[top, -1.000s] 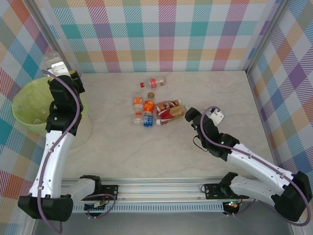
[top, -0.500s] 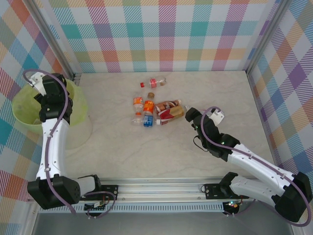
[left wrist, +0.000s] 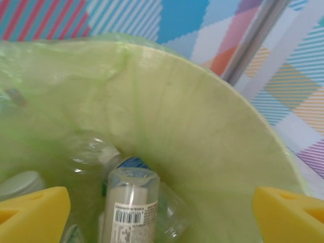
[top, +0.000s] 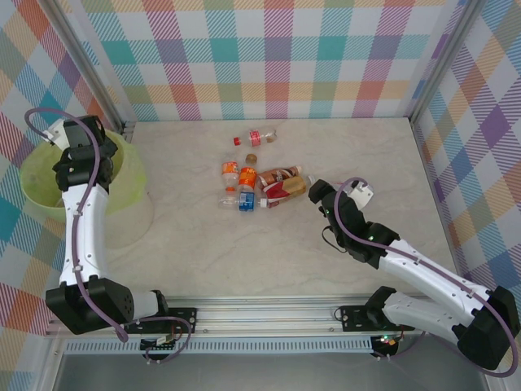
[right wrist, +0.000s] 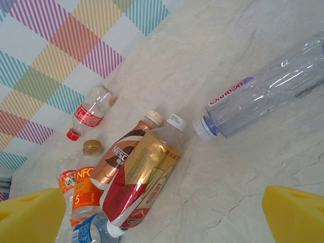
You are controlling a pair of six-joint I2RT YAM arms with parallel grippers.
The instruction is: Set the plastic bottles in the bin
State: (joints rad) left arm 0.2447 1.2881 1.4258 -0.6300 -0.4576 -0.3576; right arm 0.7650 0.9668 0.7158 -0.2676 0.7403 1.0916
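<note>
My left gripper hangs over the bin, its jaws wide open. Below them, free of both pads, a clear bottle with a white barcode label lies in the bin's lime-green liner among other clear bottles. On the table lies a cluster of plastic bottles with orange, blue, copper and gold-red labels. A red-labelled bottle lies apart behind them. My right gripper rests open just right of the cluster. Ahead of it lie the gold-red bottle and a clear blue-capped bottle.
Checked panels wall the table on the left, back and right. The bin stands at the far left, beside a metal corner post. A metal rail runs along the near edge by the arm bases.
My left arm swung left over the bin and its jaws opened, letting the clear bottle drop inside. The right arm has not moved.
</note>
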